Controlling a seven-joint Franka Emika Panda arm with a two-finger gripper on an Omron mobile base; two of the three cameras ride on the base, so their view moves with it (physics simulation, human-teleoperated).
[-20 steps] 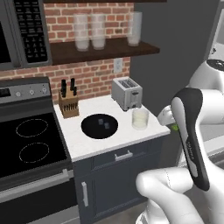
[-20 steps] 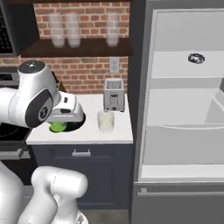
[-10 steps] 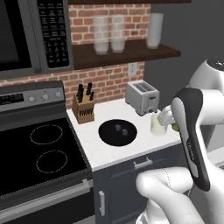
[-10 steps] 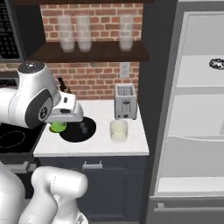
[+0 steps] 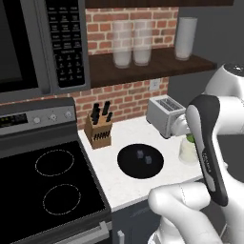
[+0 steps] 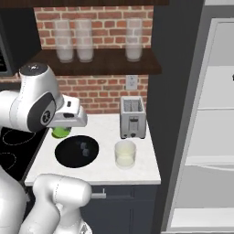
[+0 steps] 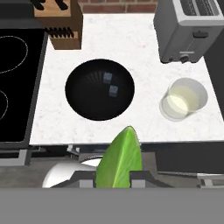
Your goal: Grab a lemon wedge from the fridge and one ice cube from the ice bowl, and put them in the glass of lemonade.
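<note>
claw (image 7: 113, 177): nearly closed, pinching the yellow-green lemon wedge (image 7: 120, 159) | worktop: shallow round black ice bowl (image 7: 99, 89) mid-worktop with two small translucent grey ice cubes (image 7: 113, 90); short clear glass of pale lemonade (image 7: 182, 99) near the right edge; silver toaster (image 7: 187, 29) at the back right corner; wooden knife block (image 5: 98, 132) at the back left | arm: white, bent over the front edge, hand pointing down

Arm body: glossy white shells, dark joints.
Rounded white links (image 5: 190, 209); a black inset panel along the forearm (image 5: 209, 157); grey joint cap with a round mark (image 6: 45, 117).
</note>
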